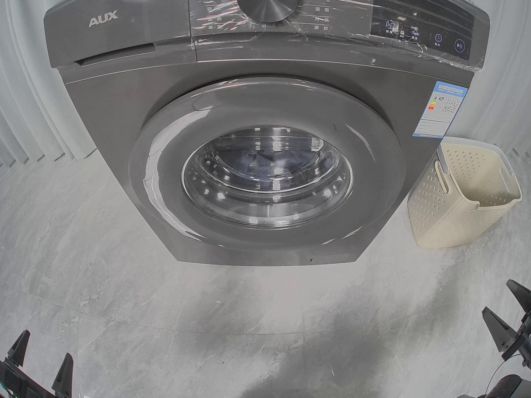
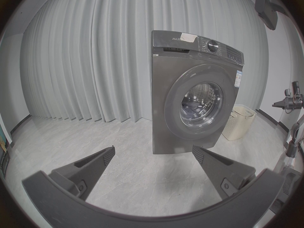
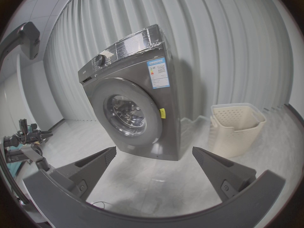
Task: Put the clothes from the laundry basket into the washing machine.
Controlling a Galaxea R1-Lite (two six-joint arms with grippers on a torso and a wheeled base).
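Left end effector [image 2: 152, 148], right end effector [image 3: 153, 149] spread | laundry basket [image 1: 437, 216] beside washing machine [image 1: 265, 111]

Washing machine [image 1: 110, 100] top cut off, perhaps bluish clothes [image 1: 260, 162] behind its door glass [image 1: 221, 197], laundry basket [image 1: 442, 219] bottom hidden

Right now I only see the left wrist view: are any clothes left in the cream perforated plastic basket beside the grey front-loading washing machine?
Observer: None show inside the cream perforated plastic basket from the right wrist view, though its floor is hidden.
Operator: Is the right claw free to open the door?
Observer: The right claw is open and holds nothing, back from the grey front-loading washing machine.
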